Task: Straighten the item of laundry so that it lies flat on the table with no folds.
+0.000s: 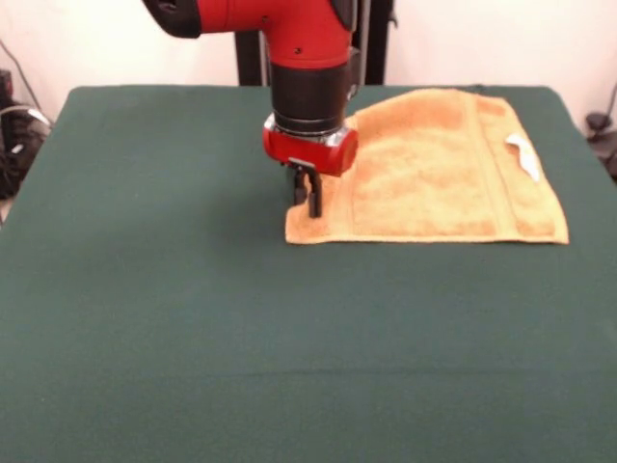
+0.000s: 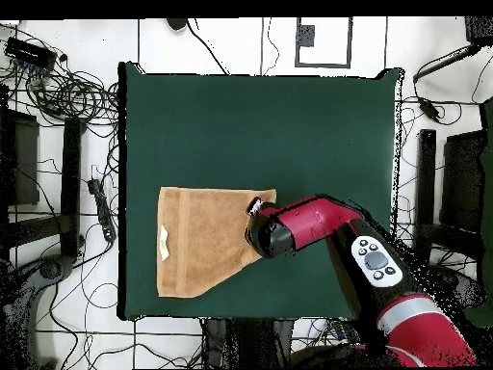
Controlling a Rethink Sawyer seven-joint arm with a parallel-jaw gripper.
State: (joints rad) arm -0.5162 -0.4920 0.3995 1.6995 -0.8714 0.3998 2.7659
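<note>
Green felt fills the near half of the desk [image 1: 193, 367], bare of anything. Beyond it lies the towel [image 1: 434, 169], toward the far side and off to the right in the front view. It is not yet flat: the overhead view shows a slanted edge running from the corner under the arm down to the robot-side hem, which reads as one corner folded under or over. A white tag [image 1: 523, 154] sits near the hem on the side away from the arm.

At the towel's near left corner, the hand [image 1: 307, 198] points straight down, its tips low at the cloth's edge. The fingers are closed, but I cannot tell whether they are pinching cloth; the wrist hides them from above and they blur together from the front.

To do this step well, I judge the grip should take only the top layer at the corner, lift slightly, then draw it outward along the diagonal, away from the tag side, so the fold opens instead of the whole towel sliding. Felt likely drags on terry, which helps anchor the rest.

Around the desk, cables [image 2: 67, 92] tangle on a pale floor.
</note>
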